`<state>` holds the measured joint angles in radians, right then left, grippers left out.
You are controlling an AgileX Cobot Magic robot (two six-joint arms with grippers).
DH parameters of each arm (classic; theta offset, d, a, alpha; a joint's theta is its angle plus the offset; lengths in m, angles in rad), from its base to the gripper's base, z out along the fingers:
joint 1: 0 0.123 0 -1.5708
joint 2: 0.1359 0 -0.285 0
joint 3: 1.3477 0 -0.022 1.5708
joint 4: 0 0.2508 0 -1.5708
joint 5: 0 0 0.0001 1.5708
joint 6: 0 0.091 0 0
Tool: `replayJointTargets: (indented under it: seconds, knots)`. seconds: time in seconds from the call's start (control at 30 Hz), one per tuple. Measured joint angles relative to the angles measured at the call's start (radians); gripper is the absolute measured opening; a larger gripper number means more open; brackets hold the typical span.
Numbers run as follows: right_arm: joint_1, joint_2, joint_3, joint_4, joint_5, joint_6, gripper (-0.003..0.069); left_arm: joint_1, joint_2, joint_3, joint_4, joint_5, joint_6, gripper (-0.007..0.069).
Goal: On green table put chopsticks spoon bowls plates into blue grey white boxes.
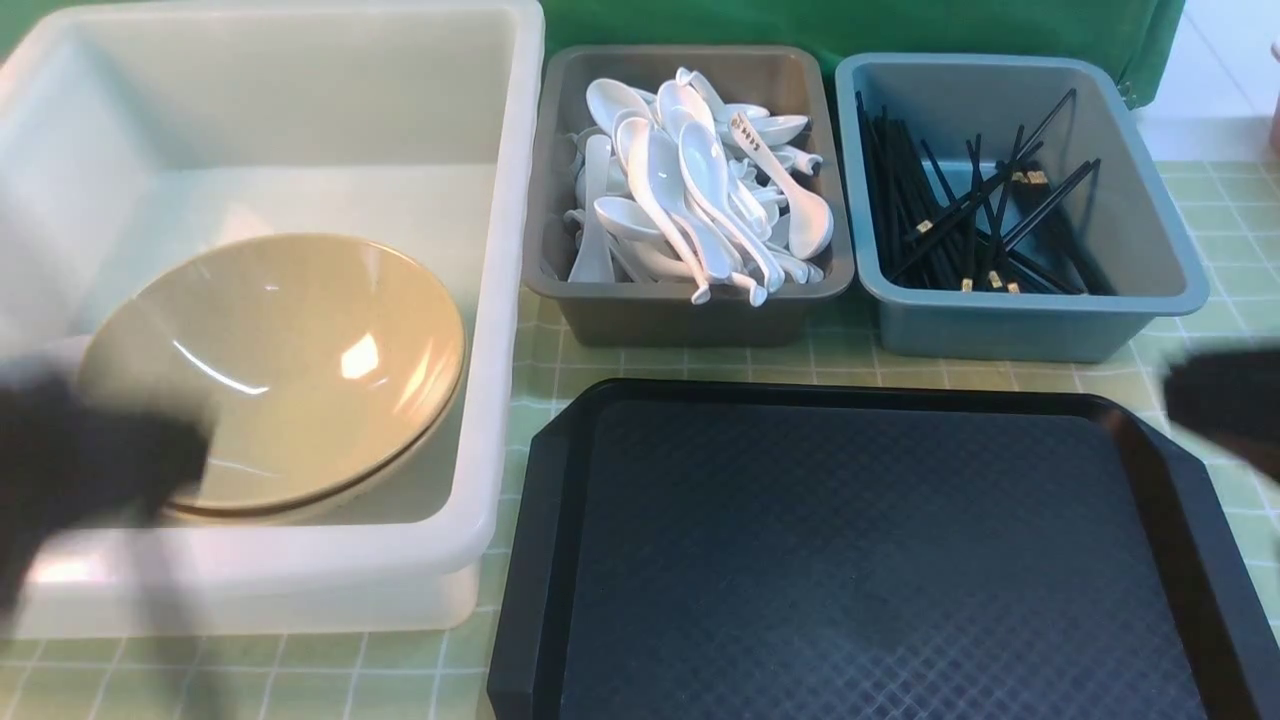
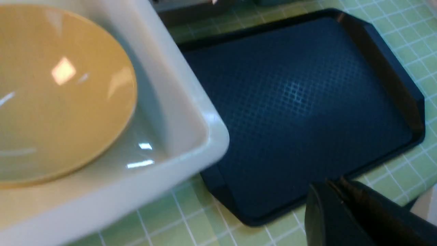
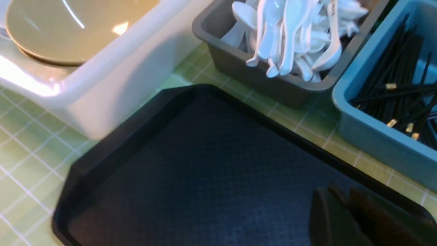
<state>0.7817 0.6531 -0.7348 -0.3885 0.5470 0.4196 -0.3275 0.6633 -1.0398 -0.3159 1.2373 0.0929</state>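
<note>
Tan bowls (image 1: pixel 290 370) sit stacked inside the white box (image 1: pixel 510 300). The grey box (image 1: pixel 690 320) is piled with white spoons, and the spoon (image 1: pixel 775 170) with dark writing lies on top. Black chopsticks (image 1: pixel 975 220) fill the blue box (image 1: pixel 1010 325). All three boxes stand on the green table (image 1: pixel 850 360). My left gripper (image 1: pixel 100 460) is a dark blur over the white box's near left side. Its jaws are shut and hold nothing (image 2: pixel 336 181). My right gripper (image 1: pixel 1215 400) hangs blurred over the tray's right edge, shut and empty (image 3: pixel 338 189). The plates are out of view.
A black textured tray (image 1: pixel 860 560) lies in front of the grey and blue boxes with nothing on it. Its left edge sits close to the white box. A green backdrop (image 1: pixel 850 25) hangs behind the boxes.
</note>
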Motion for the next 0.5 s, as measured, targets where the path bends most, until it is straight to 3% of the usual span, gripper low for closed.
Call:
replayJointTargets:
  seconds: [0.23, 0.5]
  knots:
    - [0.000, -0.299, 0.267, -0.017, -0.050, 0.001, 0.0087, 0.000, -0.332, 0.353, -0.116, -0.069, -0.120, -0.0001]
    - [0.000, -0.423, 0.296, -0.023, -0.058, 0.000, 0.0095, 0.000, -0.511, 0.478, -0.193, -0.198, -0.142, -0.0001]
